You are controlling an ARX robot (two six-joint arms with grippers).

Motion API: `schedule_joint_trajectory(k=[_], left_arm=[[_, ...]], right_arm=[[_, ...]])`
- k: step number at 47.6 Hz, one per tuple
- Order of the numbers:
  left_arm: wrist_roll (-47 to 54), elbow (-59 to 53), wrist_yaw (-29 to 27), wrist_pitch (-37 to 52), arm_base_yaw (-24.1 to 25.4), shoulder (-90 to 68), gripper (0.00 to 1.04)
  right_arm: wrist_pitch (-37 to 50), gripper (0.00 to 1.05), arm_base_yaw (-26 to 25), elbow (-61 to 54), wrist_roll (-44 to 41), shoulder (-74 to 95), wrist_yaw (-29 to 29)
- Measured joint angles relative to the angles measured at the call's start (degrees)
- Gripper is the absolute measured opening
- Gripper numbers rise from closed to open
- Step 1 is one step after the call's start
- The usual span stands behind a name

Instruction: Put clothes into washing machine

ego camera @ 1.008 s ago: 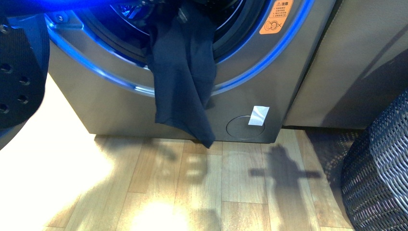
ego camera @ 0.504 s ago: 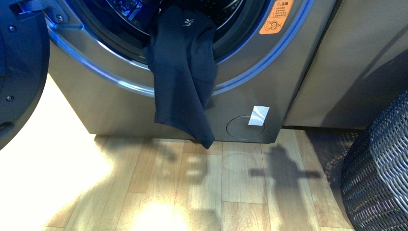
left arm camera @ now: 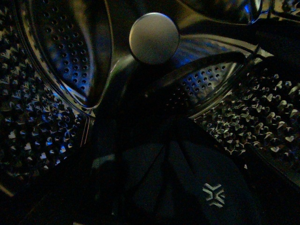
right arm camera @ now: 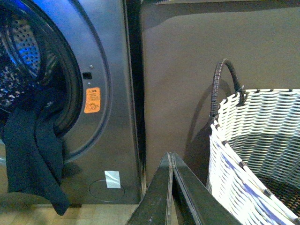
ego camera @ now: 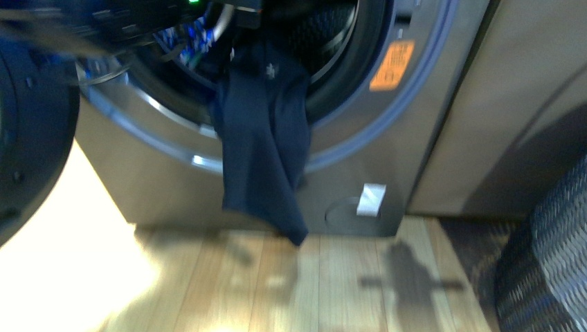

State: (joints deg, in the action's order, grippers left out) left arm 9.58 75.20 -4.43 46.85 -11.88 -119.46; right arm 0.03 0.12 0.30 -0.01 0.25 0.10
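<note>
The silver-grey washing machine [ego camera: 387, 159] stands with its dark round door [ego camera: 28, 138] swung open at the left. The navy clothes [ego camera: 263, 145] hang from the porthole rim down the front panel, almost to the floor. My left gripper [ego camera: 235, 15] is a dark blur reaching into the porthole and is above the clothes. In the left wrist view the perforated steel drum [left arm camera: 61, 61] surrounds bunched clothes [left arm camera: 187, 178] with a white logo; the fingers are lost in the dark. My right gripper [right arm camera: 171, 155] is shut on nothing, apart from the machine [right arm camera: 112, 140] and beside the basket.
A plain grey-brown cabinet [ego camera: 498, 104] adjoins the machine on the right. A woven wicker basket [ego camera: 547, 263] stands on the wooden floor at the right; its white rim [right arm camera: 253, 150] and dark handle are close to my right gripper. An orange warning sticker [ego camera: 391, 66] marks the machine's front.
My left arm has come back into view at the top and reaches into the porthole. The front picture has shifted and blurred. The clothes hang much as before.
</note>
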Motion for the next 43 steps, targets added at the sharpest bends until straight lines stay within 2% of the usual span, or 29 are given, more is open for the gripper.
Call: schedule_joint_trajectory(k=[19, 43], left_arm=[[-0.57, -24.09, 3.06, 2.95, -3.63, 20.31, 0.98], [-1.95, -35.50, 7.76, -11.58, -3.96, 54.51, 0.98]], right_arm=[[0.00, 0.02, 0.00, 0.00, 0.00, 0.00, -0.02], [0.00, 0.02, 0.00, 0.00, 0.00, 0.00, 0.00]])
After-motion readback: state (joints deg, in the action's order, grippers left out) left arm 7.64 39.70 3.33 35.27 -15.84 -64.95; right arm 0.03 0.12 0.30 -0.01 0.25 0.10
